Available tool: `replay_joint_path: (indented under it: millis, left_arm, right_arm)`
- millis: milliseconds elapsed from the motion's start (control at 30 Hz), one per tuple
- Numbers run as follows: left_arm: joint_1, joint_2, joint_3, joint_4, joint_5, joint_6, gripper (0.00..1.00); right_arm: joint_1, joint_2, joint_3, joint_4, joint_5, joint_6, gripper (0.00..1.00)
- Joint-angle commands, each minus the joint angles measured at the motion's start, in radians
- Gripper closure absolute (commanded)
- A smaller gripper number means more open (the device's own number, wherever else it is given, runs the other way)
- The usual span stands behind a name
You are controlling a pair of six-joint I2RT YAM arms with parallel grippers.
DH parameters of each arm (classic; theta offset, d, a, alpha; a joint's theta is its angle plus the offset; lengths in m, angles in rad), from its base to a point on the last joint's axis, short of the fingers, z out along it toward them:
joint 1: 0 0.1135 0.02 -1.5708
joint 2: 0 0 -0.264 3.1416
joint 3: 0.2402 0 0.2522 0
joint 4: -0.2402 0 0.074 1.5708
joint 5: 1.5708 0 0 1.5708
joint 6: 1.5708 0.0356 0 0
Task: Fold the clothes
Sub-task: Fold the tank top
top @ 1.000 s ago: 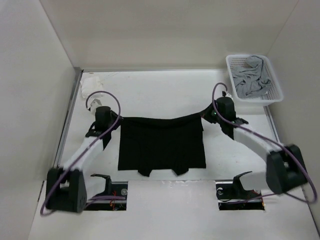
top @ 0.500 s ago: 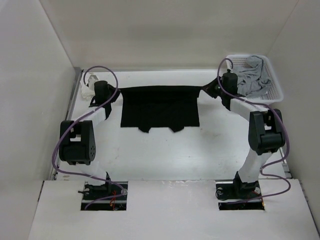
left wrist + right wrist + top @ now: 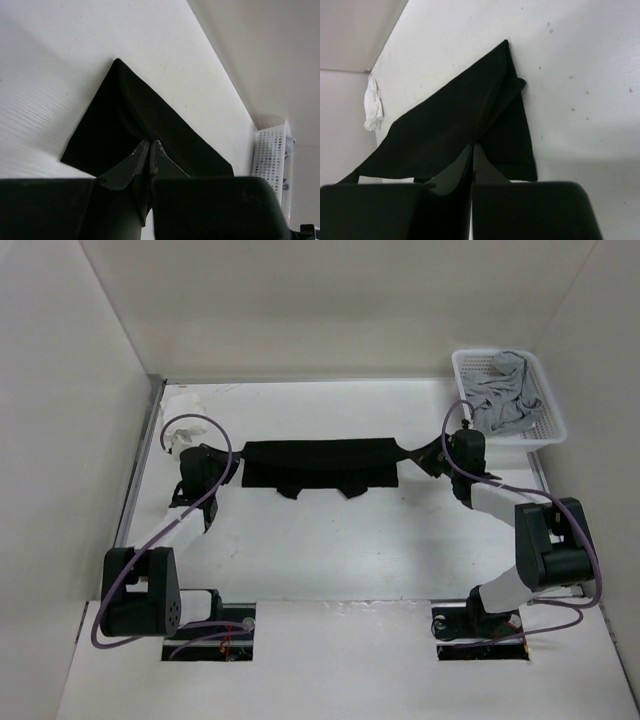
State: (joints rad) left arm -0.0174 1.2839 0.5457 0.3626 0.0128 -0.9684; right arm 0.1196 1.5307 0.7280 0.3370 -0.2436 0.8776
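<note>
The clothes (image 3: 320,461), one plain black garment, lie as a wide, shallow strip across the middle of the table, with two small flaps poking out along the near edge. My left gripper (image 3: 232,462) is shut on the strip's left end, and my right gripper (image 3: 420,454) is shut on its right end. In the left wrist view the closed jaws of the left gripper (image 3: 150,142) pinch a fold of the black fabric (image 3: 130,120). The right wrist view shows the right gripper (image 3: 473,146) pinching the black cloth (image 3: 455,125) the same way.
A white basket (image 3: 541,397) holding a grey garment (image 3: 503,390) stands at the back right, just behind my right arm. A small white cloth (image 3: 183,432) lies at the back left near the wall. The table's left rail (image 3: 138,465) runs close to my left arm.
Both arms swung the garment toward the back wall, then came back nearer. It now lies doubled into a shallower strip. Both grips stay shut on its ends.
</note>
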Motion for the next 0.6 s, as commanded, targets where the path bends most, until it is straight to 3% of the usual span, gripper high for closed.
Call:
replay_joint_path:
  millis: [0,300,400,500,567]
  left_arm:
    - [0.015,-0.006,-0.042,0.058,0.019,0.019,0.99]
    - [0.087,0.052,-0.167,0.102,0.042,-0.013,0.99]
    - [0.106,0.045,-0.199,0.108,0.030,-0.029,0.93]
    - [0.124,0.032,-0.201,0.105,0.039,-0.029,0.78]
    - [0.124,-0.021,-0.210,0.102,0.021,-0.035,0.75]
  right_arm:
    - [0.008,-0.001,-0.061,0.108,0.006,0.006,1.00]
    - [0.087,0.016,-0.222,0.177,0.043,0.029,1.00]
    - [0.117,-0.001,-0.245,0.162,0.064,0.024,0.98]
    - [0.131,-0.035,-0.252,0.125,0.066,0.008,0.76]
    - [0.131,-0.064,-0.256,0.102,0.078,-0.017,0.64]
